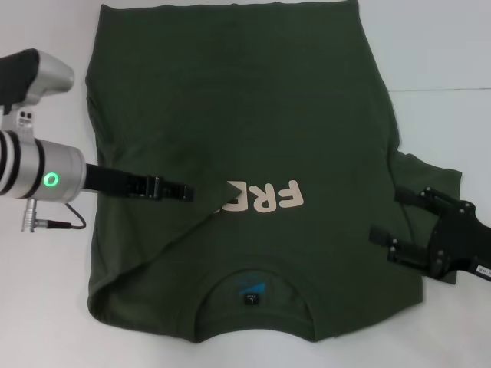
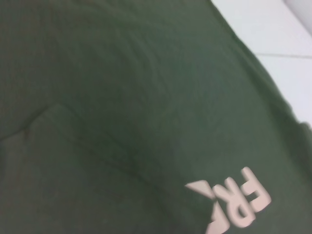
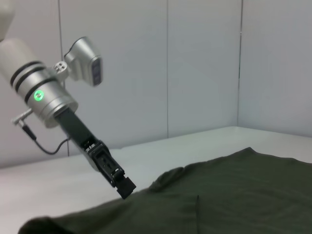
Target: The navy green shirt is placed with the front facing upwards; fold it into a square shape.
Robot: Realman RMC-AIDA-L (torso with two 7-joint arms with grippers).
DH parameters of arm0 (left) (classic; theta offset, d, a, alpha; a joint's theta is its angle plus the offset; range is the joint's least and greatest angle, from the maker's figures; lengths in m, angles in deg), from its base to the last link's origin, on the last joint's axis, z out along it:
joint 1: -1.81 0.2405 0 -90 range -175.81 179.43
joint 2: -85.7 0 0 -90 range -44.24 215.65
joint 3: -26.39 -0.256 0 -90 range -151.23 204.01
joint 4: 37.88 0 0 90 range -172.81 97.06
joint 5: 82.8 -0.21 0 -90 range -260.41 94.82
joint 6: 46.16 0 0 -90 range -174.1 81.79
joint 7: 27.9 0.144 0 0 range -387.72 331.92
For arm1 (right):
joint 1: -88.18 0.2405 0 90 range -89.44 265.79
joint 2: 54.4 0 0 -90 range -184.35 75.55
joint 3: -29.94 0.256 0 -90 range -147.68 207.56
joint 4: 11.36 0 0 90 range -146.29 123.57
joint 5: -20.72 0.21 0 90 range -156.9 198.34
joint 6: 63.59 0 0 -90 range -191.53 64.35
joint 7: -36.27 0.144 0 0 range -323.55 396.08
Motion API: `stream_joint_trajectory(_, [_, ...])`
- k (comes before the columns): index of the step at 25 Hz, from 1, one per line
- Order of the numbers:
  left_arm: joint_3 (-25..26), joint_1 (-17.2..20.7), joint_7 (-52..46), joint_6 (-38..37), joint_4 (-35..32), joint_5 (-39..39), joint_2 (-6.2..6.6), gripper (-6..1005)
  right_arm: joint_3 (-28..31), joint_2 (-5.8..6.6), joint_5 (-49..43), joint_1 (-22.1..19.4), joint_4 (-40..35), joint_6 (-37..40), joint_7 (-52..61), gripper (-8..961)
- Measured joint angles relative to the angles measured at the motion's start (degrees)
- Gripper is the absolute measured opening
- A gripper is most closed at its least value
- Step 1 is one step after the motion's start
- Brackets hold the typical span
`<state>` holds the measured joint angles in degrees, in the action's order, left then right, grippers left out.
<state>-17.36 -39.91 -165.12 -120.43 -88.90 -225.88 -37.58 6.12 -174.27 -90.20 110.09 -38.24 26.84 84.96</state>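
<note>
The navy green shirt [image 1: 245, 138] lies flat on the white bench [image 1: 46, 291], collar nearest the robot, hem far, its long axis running away from the robot. Its left side is folded over the print. The left gripper [image 1: 186, 190] is releasing that folded edge. The right gripper [image 1: 387, 215], jaws spread, is at the right sleeve.

A white tabletop [image 1: 46, 307] carries the scene, its bare surface showing along both sides and at the far right corner, where a thin seam line [image 1: 441, 88] crosses it. Behind it stands a pale grey panelled wall [image 3: 195, 63] with vertical joints
</note>
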Motion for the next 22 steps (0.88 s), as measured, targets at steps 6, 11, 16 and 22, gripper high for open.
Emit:
stream_joint_trajectory(6, [0.42, 3.87, 4.49, -5.30, -0.70, 13.57, 2.47, 746, -0.14, 0.16, 0.47, 0.78, -4.99, 2.49, 12.82, 828])
stream_joint_trajectory(11, [3.06, 7.88, 13.97, -12.24, -0.10, 24.30, 4.66, 858, -1.12, 0.28, 0.14, 1.87, -12.20, 3.08, 28.23, 827])
stream_joint_trajectory(16, [7.23, 14.97, 34.50, -20.40, -0.62, 32.34, 4.02, 929, -6.36, 1.84, -3.09, 3.44, -23.09, 3.35, 50.68, 827])
stream_joint_trajectory(22, [7.51, 19.94, 46.49, -24.18, -0.77, 33.63, 3.31, 937, -8.63, 4.22, -15.83, 8.85, -34.65, 7.20, 76.63, 826])
